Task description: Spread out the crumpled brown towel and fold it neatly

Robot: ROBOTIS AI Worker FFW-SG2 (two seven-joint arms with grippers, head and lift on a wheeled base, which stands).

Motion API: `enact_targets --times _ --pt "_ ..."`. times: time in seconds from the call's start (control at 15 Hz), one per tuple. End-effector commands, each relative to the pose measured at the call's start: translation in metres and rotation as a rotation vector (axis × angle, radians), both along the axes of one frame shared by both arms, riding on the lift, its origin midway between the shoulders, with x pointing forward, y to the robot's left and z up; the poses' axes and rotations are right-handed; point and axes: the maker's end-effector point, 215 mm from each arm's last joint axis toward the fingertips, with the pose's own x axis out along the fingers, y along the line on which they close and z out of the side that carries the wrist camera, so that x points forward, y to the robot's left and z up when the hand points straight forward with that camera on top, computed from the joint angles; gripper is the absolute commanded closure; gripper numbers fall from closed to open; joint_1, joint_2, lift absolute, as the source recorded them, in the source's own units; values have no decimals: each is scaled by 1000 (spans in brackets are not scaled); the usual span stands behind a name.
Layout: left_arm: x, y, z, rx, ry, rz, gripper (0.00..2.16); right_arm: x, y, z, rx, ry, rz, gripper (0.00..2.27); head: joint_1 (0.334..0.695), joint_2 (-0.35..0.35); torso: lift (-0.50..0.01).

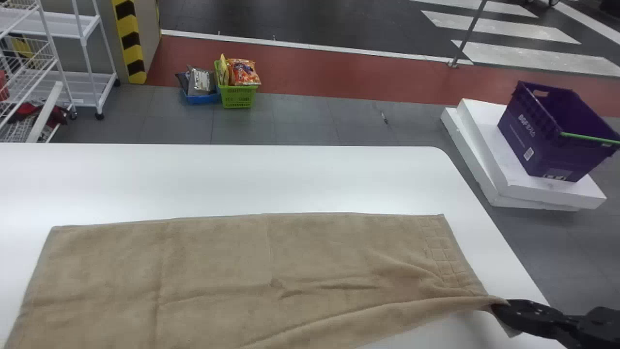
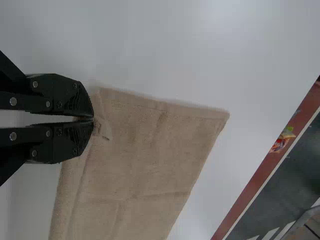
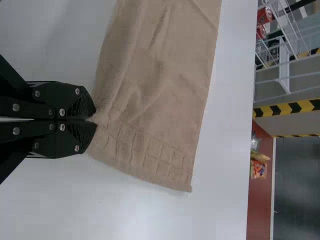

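Left and right jaws are closed on the brown towel [image 1: 218,261], near two corners; being probably light and limp, it is best held there.

A brown, rectangular cloth towel [image 1: 213,271] with a grid-patterned right end lies spread, creased, gripped near one end by the left gripper's [image 2: 93,119] jaws, puckered toward the right gripper's [image 1: 495,305] closed jaws.

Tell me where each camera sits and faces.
Head view: on the head, facing forward and down at towel and table; right fingers show.
Left wrist view: left wrist, facing the towel's left end; left fingers pinch it.
Right wrist view: right wrist, facing its grid-patterned end; right fingers pinch it.
Head and right wrist share that end.
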Motion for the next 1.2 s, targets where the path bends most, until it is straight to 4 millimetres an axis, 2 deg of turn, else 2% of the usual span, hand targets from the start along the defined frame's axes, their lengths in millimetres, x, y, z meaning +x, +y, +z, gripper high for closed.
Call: enact_targets --times 0.0,0.07,0.13,0.2,0.27,0.53,0.73,0.93,1.13 --pt "-2 11 4 0 -8 27 242 1 4 -6 -12 14 9 1109 695 -191 -126" --pt "-2 17 6 7 -12 39 137 1 6 -7 -11 16 11 1099 695 -179 -126" --pt "-2 23 7 13 -16 51 107 0 7 -7 -5 18 17 920 695 -167 -126" --pt "2 28 12 15 -30 63 107 -3 10 -7 -5 16 39 437 695 -157 -126" --pt "5 31 15 15 -40 71 110 -4 10 -6 -16 7 53 235 695 -143 -126" --pt "25 38 30 26 -89 88 110 -7 3 26 6 -85 58 124 695 -104 -126" --pt "46 27 40 26 -125 67 107 3 -12 55 -17 -156 34 117 695 -112 -126" --pt "80 12 45 34 -148 40 107 47 -16 85 32 -246 -5 167 695 -144 -126" --pt "121 -22 42 37 -148 -24 107 109 1 89 53 -290 -10 275 695 -161 -126"
